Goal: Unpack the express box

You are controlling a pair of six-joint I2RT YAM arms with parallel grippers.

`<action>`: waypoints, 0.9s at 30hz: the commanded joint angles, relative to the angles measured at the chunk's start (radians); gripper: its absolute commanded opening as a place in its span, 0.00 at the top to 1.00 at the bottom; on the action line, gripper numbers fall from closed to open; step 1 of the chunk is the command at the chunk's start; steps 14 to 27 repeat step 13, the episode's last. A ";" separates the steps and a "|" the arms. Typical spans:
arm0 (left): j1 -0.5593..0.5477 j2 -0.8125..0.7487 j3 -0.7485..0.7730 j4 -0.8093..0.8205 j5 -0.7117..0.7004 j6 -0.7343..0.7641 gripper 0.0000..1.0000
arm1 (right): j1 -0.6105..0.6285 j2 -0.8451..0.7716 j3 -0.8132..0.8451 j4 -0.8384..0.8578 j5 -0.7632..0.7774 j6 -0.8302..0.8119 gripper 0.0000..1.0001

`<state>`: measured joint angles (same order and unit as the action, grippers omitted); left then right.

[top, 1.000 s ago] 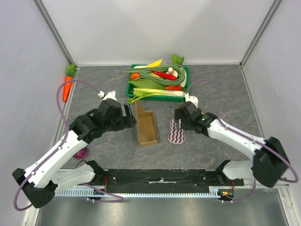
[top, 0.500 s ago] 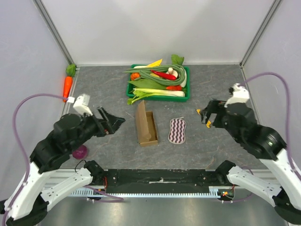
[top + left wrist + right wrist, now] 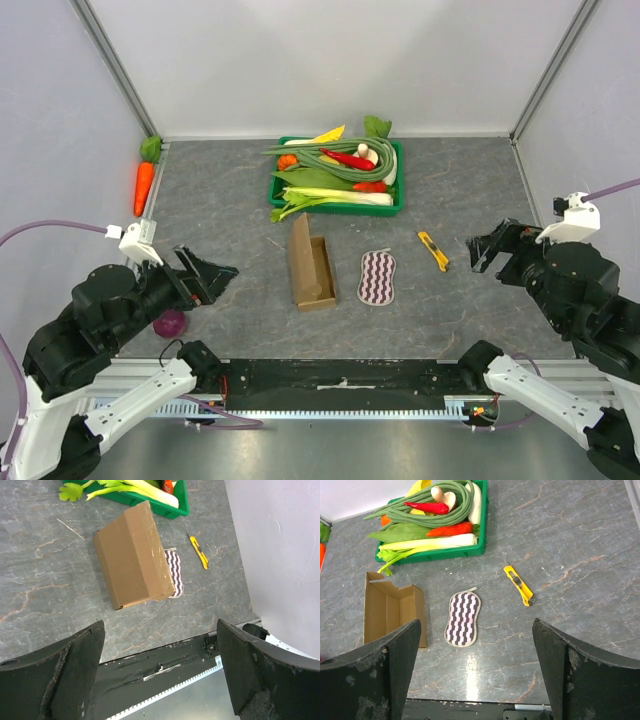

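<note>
The cardboard box [image 3: 310, 265] lies open mid-table, just beside a striped pad [image 3: 377, 277], with a yellow knife [image 3: 433, 251] nearby. The left gripper [image 3: 215, 280] and right gripper [image 3: 480, 253] hang released, empty, well apart from it.

Grey marbled table [image 3: 480, 200] has a green tray [image 3: 400, 180] at the back, cardboard box [image 3: 310, 268], zigzag pad [image 3: 377, 278] and yellow knife [image 3: 433, 251] mid-table, carrot [image 3: 144, 187] and purple blob [image 3: 171, 323] off left.
</note>
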<state>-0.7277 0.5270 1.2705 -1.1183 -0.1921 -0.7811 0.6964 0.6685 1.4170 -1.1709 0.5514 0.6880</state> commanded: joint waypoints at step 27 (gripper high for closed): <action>0.002 0.002 0.069 -0.080 -0.078 0.025 0.01 | -0.001 0.046 0.151 -0.046 0.005 -0.031 0.02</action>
